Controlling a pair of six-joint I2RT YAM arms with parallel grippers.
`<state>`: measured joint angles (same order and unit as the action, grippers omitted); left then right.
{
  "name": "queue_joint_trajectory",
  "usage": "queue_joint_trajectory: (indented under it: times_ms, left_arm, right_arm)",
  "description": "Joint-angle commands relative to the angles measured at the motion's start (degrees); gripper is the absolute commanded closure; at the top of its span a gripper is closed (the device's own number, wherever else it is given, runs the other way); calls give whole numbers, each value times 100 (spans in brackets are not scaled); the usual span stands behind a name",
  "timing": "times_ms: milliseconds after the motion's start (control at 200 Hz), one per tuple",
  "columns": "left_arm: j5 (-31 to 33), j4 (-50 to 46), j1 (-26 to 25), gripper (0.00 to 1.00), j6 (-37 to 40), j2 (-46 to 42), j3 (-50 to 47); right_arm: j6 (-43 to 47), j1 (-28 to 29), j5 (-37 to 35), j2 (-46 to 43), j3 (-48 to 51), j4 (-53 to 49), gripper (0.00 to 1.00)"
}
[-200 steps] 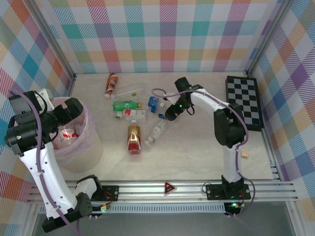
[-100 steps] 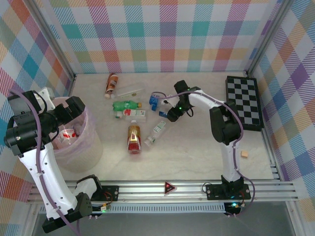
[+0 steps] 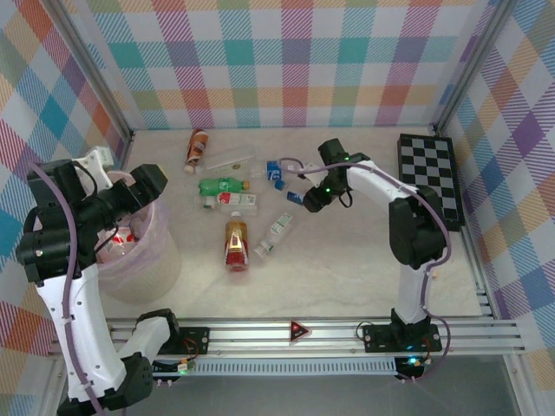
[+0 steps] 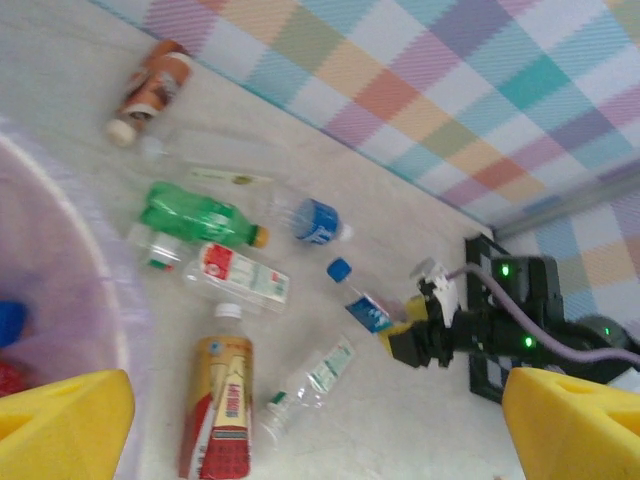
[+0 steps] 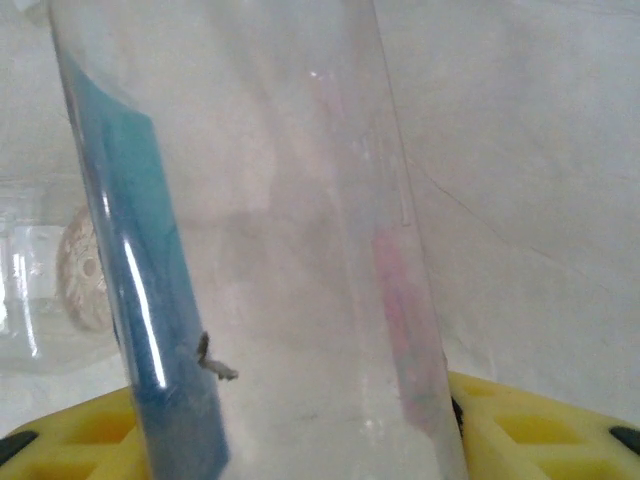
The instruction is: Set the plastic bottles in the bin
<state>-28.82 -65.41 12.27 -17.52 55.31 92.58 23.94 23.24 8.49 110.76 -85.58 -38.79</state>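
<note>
Several plastic bottles lie on the table: a brown-orange one [image 3: 198, 149], a green one [image 3: 221, 185], a red-and-white labelled clear one [image 3: 234, 200], a gold-labelled one [image 3: 235, 243] and a clear green-labelled one [image 3: 276, 232]. My right gripper [image 3: 310, 200] is closing on the base end of a clear bottle with a blue label and blue cap [image 4: 362, 302], which stands between its yellow fingers [image 5: 545, 425] in the right wrist view. My left gripper [image 4: 320, 425] hangs open over the far rim of the pink bin [image 3: 160, 260], nothing between its fingers. The bin [image 4: 95, 290] holds some bottles.
A crumpled blue-labelled bottle [image 3: 276, 172] lies just left of the right gripper. A flat clear bottle [image 3: 227, 160] lies near the back. The black-and-white checkerboard [image 3: 431, 178] is at the right wall. A small tan block [image 3: 430, 272] sits at the front right.
My right gripper has partly closed on the blue-capped bottle and shifted slightly right with it. My left arm has swung up and rightward over the bin's rim.
</note>
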Motion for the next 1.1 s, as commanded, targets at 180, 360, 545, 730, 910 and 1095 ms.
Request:
queue_joint_trajectory:
  times_ms: [180, 360, 545, 730, 910, 1095]
  left_arm:
    - [870, 1322, -2023, 5, -692, 520, -358]
    - [1626, 1968, -3503, 5, -907, 1252, -244]
    - [1957, 3295, -4602, 4, -1531, 1875, -628]
    - [2021, 4723, -5149, 2, -2243, 2438, -1101]
    - [2181, 5667, -5549, 1, -2755, 2943, -1263]
    - [2187, 6156, -5797, 1, -3111, 3339, -1384]
  right_arm:
    - [-1133, -338, 352, -1402, 957, 103, 46]
    - [-1764, -400, 438, -2330, 1507, 369, 50]
    - [-2722, -388, 1237, -3606, 2671, 1800, 51]
    - [-3250, -206, 1640, -4460, 3462, 3092, 53]
    - [-3373, 102, 1487, -4782, 3797, 3670, 54]
    - [-3530, 309, 1416, -4866, 3957, 4209, 55]
